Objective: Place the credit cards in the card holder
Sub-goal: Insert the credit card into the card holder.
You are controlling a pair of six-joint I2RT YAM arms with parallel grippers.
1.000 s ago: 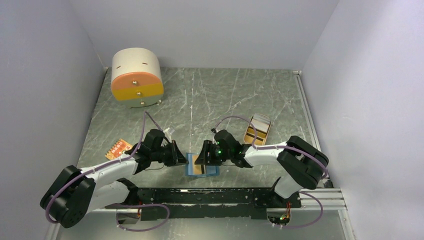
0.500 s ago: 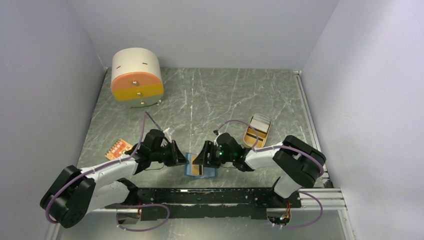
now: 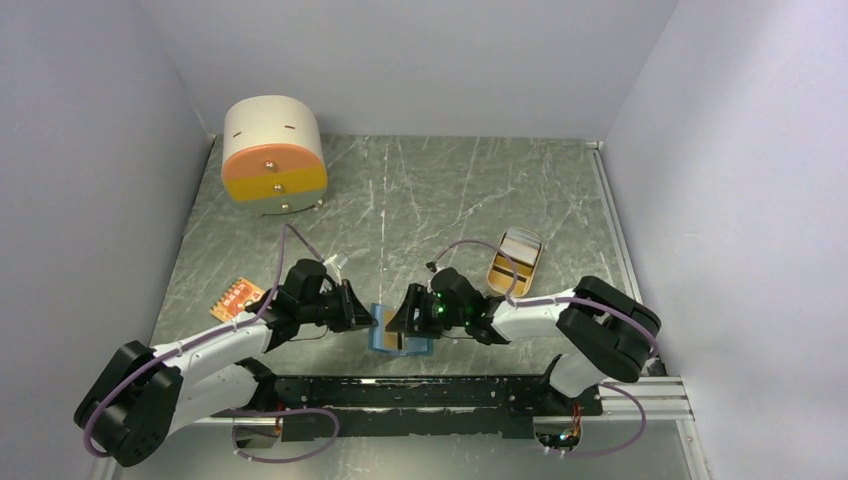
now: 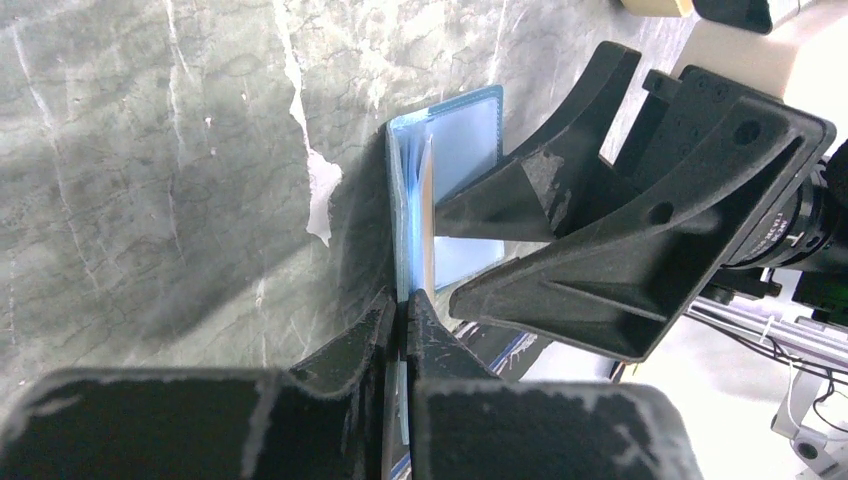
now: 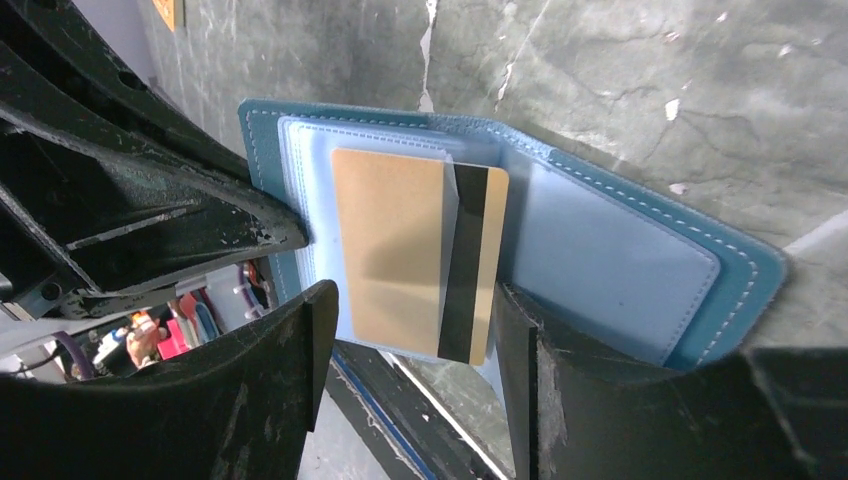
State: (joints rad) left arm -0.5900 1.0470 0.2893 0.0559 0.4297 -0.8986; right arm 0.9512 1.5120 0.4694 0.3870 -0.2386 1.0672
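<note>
The blue card holder [image 3: 425, 347] lies open near the table's front edge, between my two grippers. My left gripper [image 4: 402, 310] is shut on its left flap, holding that flap upright [image 4: 455, 150]. A gold card with a black stripe [image 5: 400, 250] sits partly inside a light blue pocket of the holder [image 5: 610, 250], its black-striped side sticking out. My right gripper [image 5: 412, 345] is open, its fingers on either side of the card without gripping it. A small orange notebook [image 3: 237, 297] lies flat on the table at the left. A whitish card [image 3: 520, 240] lies in the tan tray.
The tan tray [image 3: 497, 272] stands right of the grippers. A round cream, orange and yellow drawer unit [image 3: 273, 155] stands at the back left. The black base rail [image 3: 430, 392] runs just in front of the card holder. Grey walls close in the table.
My right gripper has edged left toward the card holder, and the holder with the gold card has shifted slightly left. The left arm has barely moved.
</note>
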